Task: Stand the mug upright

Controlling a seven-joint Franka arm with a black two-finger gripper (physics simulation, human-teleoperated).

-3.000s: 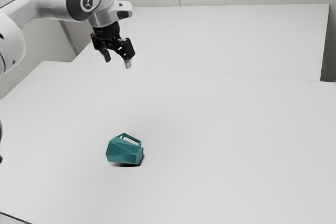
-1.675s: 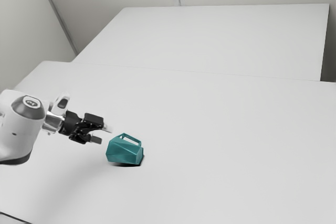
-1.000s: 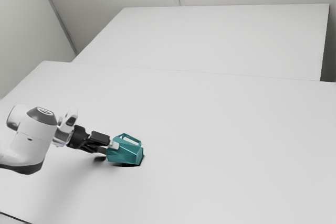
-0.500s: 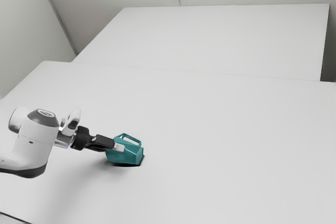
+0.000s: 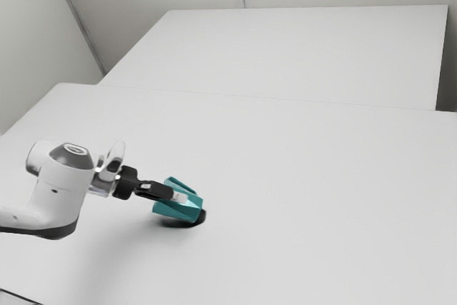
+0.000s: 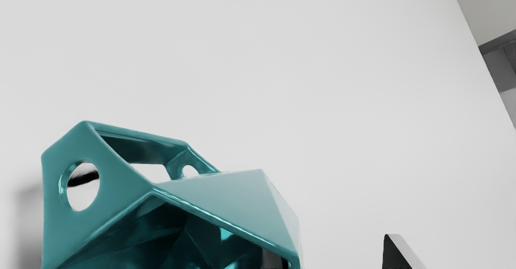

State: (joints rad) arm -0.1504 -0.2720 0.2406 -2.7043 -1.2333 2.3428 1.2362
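The teal mug [image 5: 170, 209] lies tipped on its side at the gripper, its dark shadow beneath. My gripper [image 5: 178, 197] reaches in from the exterior view's left, its pale fingertip against the mug's upper side. The wrist view looks into the mouth of the mug [image 6: 225, 192], with the handle standing off one side. Around the mug's wall stands my gripper [image 6: 334, 261], open: one finger shows dark inside the mouth, the other is outside with a gap to the wall. Lower parts of mug and fingers are hidden.
The mug is on a large white table [image 5: 307, 198]. A second white surface [image 5: 300, 55] lies behind it, toward pale walls. In the wrist view, the table's edge [image 6: 479, 53] runs along one side.
My arm has come down from high over the table to the mug, and the fingers have drawn closer together. Since half a second ago the mug has shifted toward the exterior view's right and tilted.
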